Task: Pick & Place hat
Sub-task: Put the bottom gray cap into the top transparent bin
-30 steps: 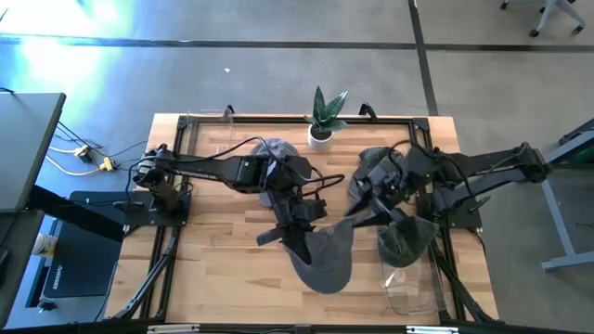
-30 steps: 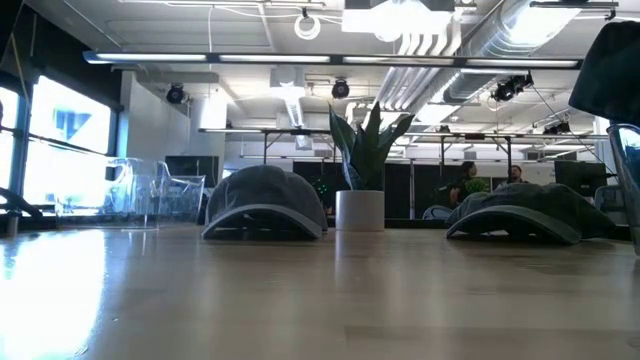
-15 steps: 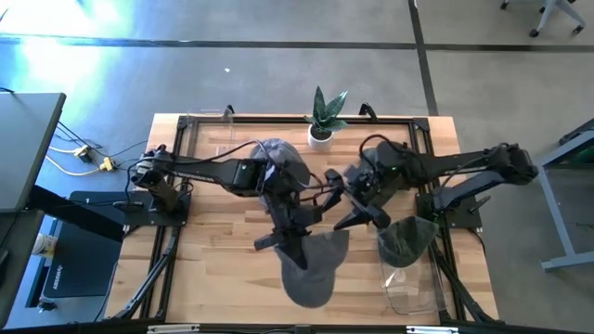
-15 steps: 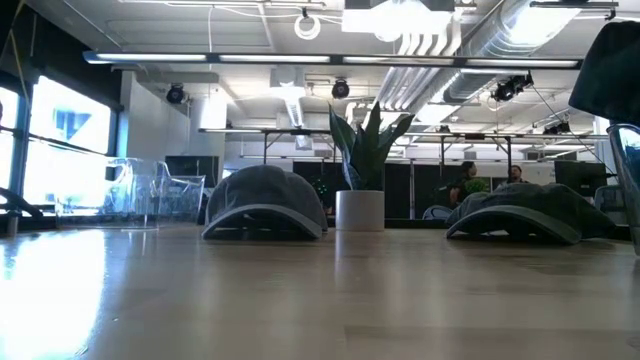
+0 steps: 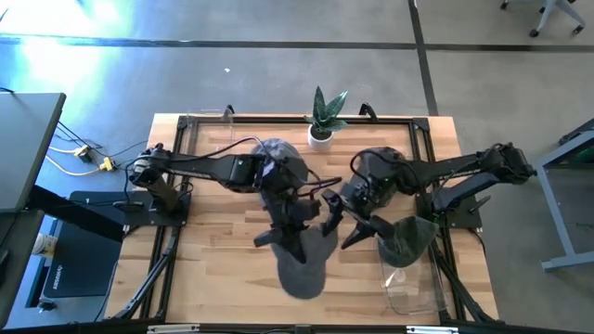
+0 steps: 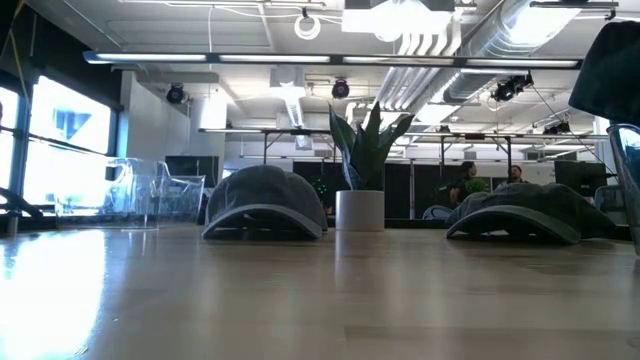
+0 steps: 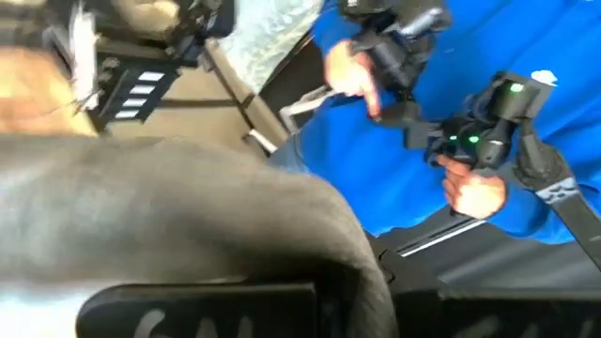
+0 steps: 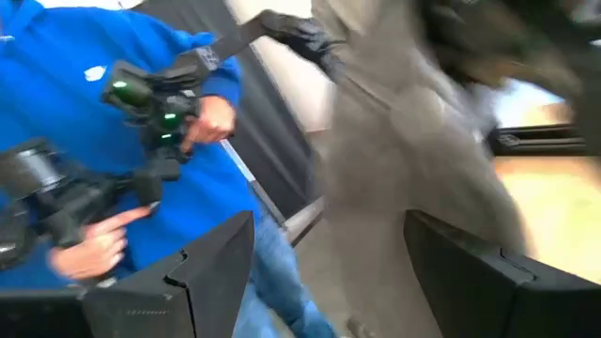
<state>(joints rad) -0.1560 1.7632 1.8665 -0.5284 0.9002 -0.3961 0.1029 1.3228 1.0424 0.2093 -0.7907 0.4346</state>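
My left gripper [image 5: 295, 230] is shut on a grey hat [image 5: 303, 266] held over the table's near middle; the low view does not show this hat. My right gripper [image 5: 344, 223] is open just right of the hat. In the right wrist view its fingers [image 8: 218, 272] stand wide apart with the grey hat [image 8: 404, 150] in front of them. A second grey hat [image 5: 283, 160] rests by its rim on the table left of the plant [image 6: 265, 203]. A third hat [image 6: 520, 213] lies right of the plant; the right arm hides it from above. My left gripper holds the grey hat by its far edge [image 5: 297, 245], coming nearly level from the side. In the left wrist view grey cloth [image 7: 188, 207] lies over the lower finger [image 7: 197, 310]. The hat extends toward the near edge below the gripper. My right gripper: I cannot tell whether it touches the hat.
A small potted plant [image 5: 322, 119] stands at the far edge. A dark green hat [image 5: 406, 238] sits on a clear stand [image 5: 408, 288] at the near right. A person in a blue top [image 7: 451, 122] holding hand controllers shows beyond the near edge in both wrist views.
My right gripper has moved toward the table's left and near edge, closing in on the held hat. My left gripper has stayed about in place with the hat, which has turned and now hangs narrower, pointing more at the near edge.
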